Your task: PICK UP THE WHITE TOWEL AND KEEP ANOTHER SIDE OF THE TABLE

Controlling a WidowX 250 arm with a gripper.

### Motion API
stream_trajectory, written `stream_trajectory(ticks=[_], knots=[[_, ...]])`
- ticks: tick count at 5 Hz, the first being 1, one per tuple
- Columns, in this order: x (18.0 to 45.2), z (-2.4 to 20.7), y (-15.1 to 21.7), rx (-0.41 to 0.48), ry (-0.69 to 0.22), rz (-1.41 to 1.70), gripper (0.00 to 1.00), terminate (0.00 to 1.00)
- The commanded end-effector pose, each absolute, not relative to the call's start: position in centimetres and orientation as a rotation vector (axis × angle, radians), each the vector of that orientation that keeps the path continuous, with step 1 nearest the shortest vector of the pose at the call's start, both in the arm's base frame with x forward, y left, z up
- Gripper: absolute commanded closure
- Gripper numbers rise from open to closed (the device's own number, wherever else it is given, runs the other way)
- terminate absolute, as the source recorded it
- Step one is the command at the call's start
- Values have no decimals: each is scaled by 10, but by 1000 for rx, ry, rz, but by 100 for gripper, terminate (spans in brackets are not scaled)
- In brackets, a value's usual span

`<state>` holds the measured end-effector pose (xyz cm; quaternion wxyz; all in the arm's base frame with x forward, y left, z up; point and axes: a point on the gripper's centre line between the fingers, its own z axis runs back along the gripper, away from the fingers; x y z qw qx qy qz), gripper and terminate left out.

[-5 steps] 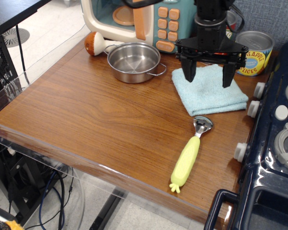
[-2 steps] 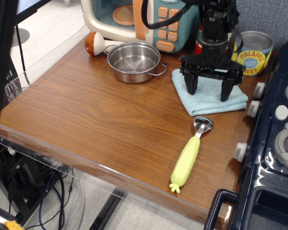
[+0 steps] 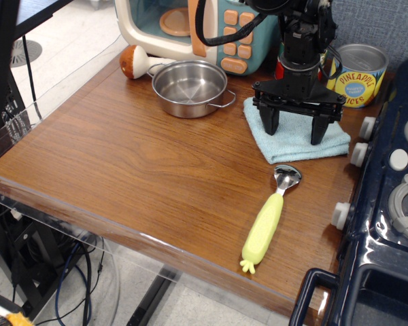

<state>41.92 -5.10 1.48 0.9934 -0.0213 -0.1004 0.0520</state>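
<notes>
The gripper [image 3: 296,129] covers the white towel's [image 3: 294,141] centre, the toy stove [image 3: 387,204] is cut off at right, and the can's [image 3: 357,75] small print is unreadable.

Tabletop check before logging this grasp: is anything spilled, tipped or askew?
Nothing stands out. The folded pale-blue terry towel lies flat under the open pincer; the steel pot and pineapple can stand upright.

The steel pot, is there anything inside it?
No, the steel pot shows only its bare shiny bottom, standing on the table left of the towel.
</notes>
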Motion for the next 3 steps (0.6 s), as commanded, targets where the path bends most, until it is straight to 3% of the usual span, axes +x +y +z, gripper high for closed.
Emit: stream_trajectory(ticks=[1, 3], knots=[[397, 30, -23, -15, -249, 176, 0, 0], [360, 20, 17, 44, -230, 292, 0, 0]])
